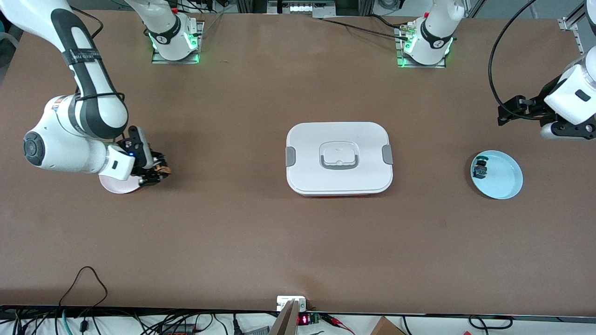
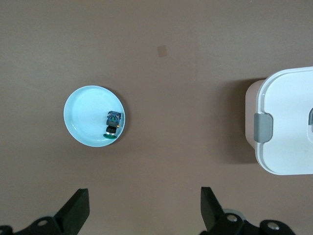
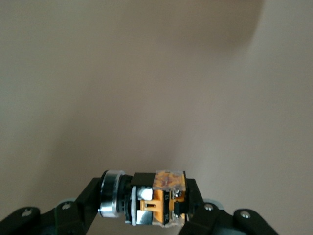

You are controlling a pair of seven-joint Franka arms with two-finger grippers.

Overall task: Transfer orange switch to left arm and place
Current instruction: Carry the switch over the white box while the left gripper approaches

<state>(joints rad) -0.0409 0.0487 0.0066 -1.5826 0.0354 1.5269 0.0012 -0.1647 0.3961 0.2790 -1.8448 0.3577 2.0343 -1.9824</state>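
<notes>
The orange switch (image 3: 154, 198), a small black block with an orange part and a silver ring, sits clamped between the fingers of my right gripper (image 1: 156, 173), which is shut on it. That gripper hangs over the edge of a pink plate (image 1: 116, 185) at the right arm's end of the table. In the front view the orange switch (image 1: 161, 168) shows as an orange speck at the fingertips. The white lidded box (image 1: 339, 158) lies at the table's middle. My left gripper (image 2: 145, 205) is open and empty, up over the left arm's end near a light blue plate (image 1: 503, 177).
The light blue plate (image 2: 88, 112) holds a small black switch with a blue-green part (image 1: 480, 168), also in the left wrist view as that switch (image 2: 113, 123). The box's corner with a grey clip (image 2: 264, 127) shows in that view. Cables lie along the table's near edge.
</notes>
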